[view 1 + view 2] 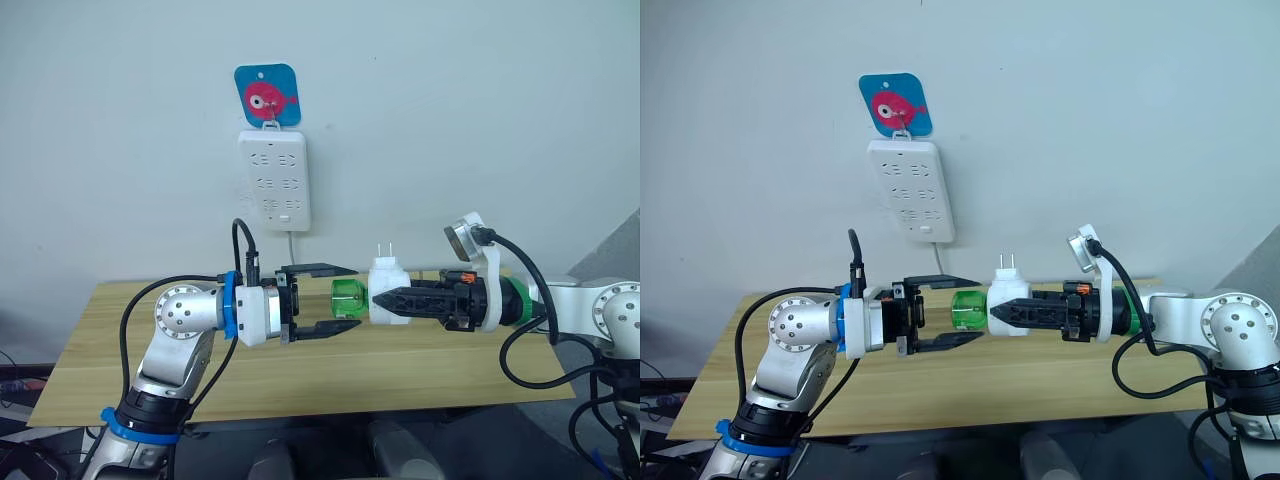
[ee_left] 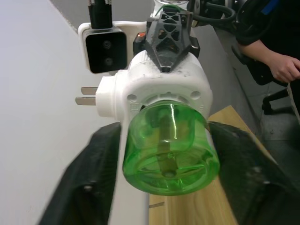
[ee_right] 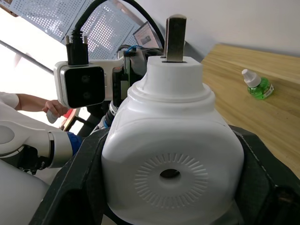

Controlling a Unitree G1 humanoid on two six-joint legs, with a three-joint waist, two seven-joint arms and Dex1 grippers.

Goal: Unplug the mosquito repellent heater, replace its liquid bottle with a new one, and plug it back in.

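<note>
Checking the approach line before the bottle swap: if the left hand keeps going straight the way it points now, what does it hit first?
The green liquid bottle screwed into the mosquito repellent heater, which the right hand holds. The left hand is open, its fingers already flanking the bottle. How far the bottle sits from the palm is unclear.

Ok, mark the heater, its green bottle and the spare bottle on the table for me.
mosquito repellent heater point(image 3: 171, 154): right wrist view, vented round top.
green bottle point(image 2: 171, 154): left wrist view, clear green base.
spare bottle point(image 3: 258, 87): right wrist view, green body, lying on the table.
</note>
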